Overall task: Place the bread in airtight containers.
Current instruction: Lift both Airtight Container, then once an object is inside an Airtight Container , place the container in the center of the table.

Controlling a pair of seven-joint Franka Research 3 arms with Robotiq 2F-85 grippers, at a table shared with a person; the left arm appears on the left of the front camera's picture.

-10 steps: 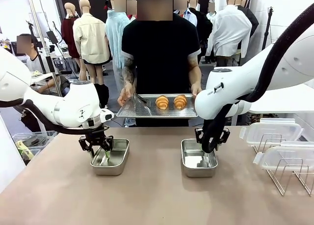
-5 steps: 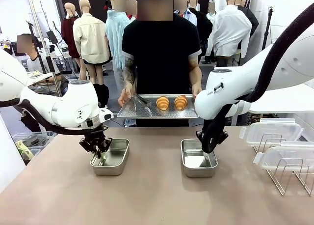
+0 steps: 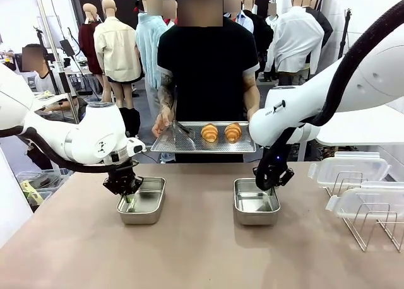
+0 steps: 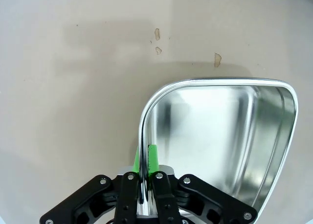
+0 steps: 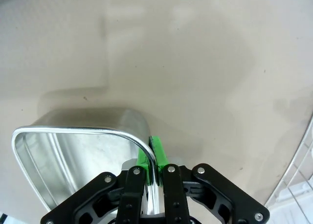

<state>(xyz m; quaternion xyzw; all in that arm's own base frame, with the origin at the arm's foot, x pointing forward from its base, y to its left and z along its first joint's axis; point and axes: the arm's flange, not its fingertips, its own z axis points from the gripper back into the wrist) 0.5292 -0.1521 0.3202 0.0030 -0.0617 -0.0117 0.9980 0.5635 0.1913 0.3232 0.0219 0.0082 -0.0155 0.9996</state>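
Plainly, the bread [image 3: 209,132] lies as two rolls side by side on the perforated tray [image 3: 189,147] that the person holds at centre frame, well apart from both tins. It should be light, soft and flaky, so a gentle hold across the middle suits it. The left pincer [image 4: 145,158] is clamped on the rim of the left tin [image 4: 215,136], and the right pincer [image 5: 150,154] on the rim of the right tin [image 5: 73,155]. Both tins are empty on the counter [image 3: 196,257]. What seem to be clear lids [image 3: 350,169] rest at right.
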